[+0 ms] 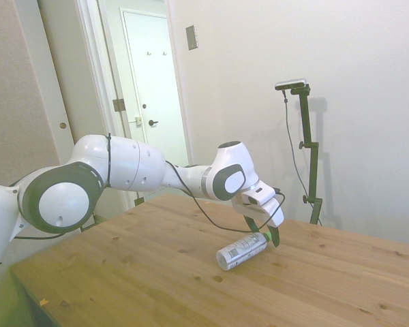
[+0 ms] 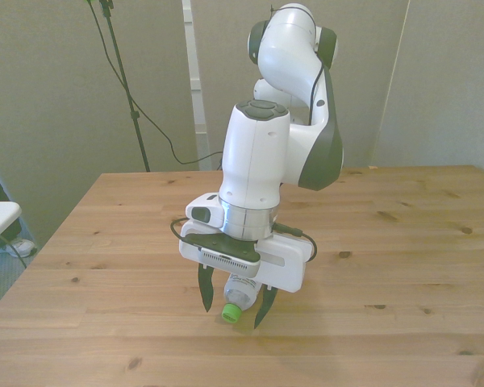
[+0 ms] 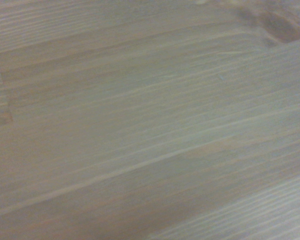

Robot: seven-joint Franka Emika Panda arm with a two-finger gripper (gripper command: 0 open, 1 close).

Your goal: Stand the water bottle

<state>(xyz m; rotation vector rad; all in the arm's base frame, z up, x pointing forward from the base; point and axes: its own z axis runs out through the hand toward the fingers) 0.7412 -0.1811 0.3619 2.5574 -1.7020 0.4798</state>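
**Bottle on its side, gripper straddling the cap end**

The small slim plastic water bottle with white wrap label and green screw cap (image 1: 243,251) lies flat on the light wooden plank table (image 1: 157,272), not upright. In the side view its base points toward the arm's side of the table and the cap end points away, under the tool. In the front view only the clear shoulder and the green cap (image 2: 231,312) show, the cap facing the camera.

The white arm's two-finger gripper with dark fingers (image 2: 232,308) is lowered over the cap end. The fingers stand apart, one on each side of the neck; the finger on the front view's left (image 2: 203,292) shows a clear gap to the bottle. Whether the other finger touches cannot be told. Fingertips are at or just above the tabletop.

Label: dark print on white, with a barcode-like block in the side view. Too small to read; no brand legible.

Wrist view: blurred wood grain only, with a darker knot (image 3: 285,25).
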